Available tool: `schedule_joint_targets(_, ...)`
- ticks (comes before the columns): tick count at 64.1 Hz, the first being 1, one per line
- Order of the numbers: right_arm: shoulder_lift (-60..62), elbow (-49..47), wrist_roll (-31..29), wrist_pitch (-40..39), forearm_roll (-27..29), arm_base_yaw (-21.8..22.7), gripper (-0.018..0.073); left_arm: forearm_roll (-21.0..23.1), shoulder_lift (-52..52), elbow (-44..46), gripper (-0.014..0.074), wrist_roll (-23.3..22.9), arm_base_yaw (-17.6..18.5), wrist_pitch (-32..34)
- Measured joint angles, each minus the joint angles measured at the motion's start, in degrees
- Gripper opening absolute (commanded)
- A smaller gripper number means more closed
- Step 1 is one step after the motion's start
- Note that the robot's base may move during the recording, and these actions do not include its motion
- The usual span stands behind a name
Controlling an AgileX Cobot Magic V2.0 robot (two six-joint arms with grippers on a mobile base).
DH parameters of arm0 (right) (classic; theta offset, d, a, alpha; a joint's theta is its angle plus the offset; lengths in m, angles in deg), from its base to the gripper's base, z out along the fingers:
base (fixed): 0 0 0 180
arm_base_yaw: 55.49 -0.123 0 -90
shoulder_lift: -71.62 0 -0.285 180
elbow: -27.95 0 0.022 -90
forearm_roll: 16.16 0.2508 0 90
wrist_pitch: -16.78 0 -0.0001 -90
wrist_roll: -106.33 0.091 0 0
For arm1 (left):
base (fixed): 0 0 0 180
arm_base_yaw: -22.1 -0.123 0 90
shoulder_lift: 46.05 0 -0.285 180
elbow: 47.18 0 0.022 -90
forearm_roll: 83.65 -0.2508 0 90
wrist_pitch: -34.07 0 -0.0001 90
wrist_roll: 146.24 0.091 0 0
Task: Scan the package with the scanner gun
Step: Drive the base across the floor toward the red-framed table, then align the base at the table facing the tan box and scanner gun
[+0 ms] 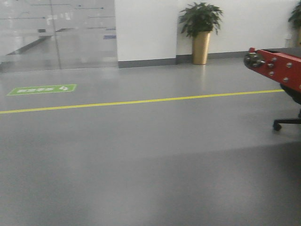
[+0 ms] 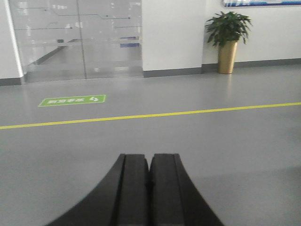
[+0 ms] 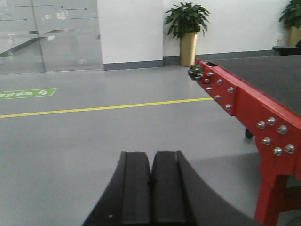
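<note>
1. Left wrist-mounted view: left gripper [image 2: 149,162] is hanging over the floor [image 2: 225,155], fingers pressed together, holding nothing.
2. Right gripper [image 3: 151,162] is likewise closed and empty. The red-framed worktop [image 3: 244,101] is standing just beside it, so a sideways swing is risking a collision.
3. Neither package nor scanner gun is appearing in any view, so reaching blind is risking a missed grasp.
4. Yellow line [image 3: 108,107] and potted plant [image 3: 187,28] are lying well beyond.

A floor line [image 1: 141,100] is running from nine to three o'clock, with a floor sign [image 1: 42,89] lying beyond it at ten, a potted plant [image 1: 201,28] standing at one and a desk [image 1: 277,68] jutting in at three.
</note>
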Motion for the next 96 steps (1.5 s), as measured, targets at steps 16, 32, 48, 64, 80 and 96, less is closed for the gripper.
schedule_joint_targets(16, 0.0, 0.0, 0.0, 0.0, 0.0, 0.0, -0.0153, 0.0, 0.0, 0.0, -0.0111, 0.0, 0.0, 0.0)
schedule_joint_targets(32, 0.0, 0.0, 0.0, 0.0, 0.0, 0.0, -0.0153, 0.0, -0.1, 0.0, -0.0111, 0.0, 0.0, 0.0)
schedule_joint_targets(48, 0.0, 0.0, 0.0, 0.0, 0.0, 0.0, -0.0153, 0.0, -0.1, 0.0, -0.0111, 0.0, 0.0, 0.0)
schedule_joint_targets(64, 0.0, 0.0, 0.0, 0.0, 0.0, 0.0, -0.0153, 0.0, -0.1, 0.0, -0.0111, 0.0, 0.0, 0.0)
schedule_joint_targets(80, 0.0, 0.0, 0.0, 0.0, 0.0, 0.0, -0.0153, 0.0, -0.1, 0.0, -0.0111, 0.0, 0.0, 0.0)
schedule_joint_targets(96, 0.0, 0.0, 0.0, 0.0, 0.0, -0.1, -0.0153, 0.0, -0.1, 0.0, -0.0111, 0.0, 0.0, 0.0)
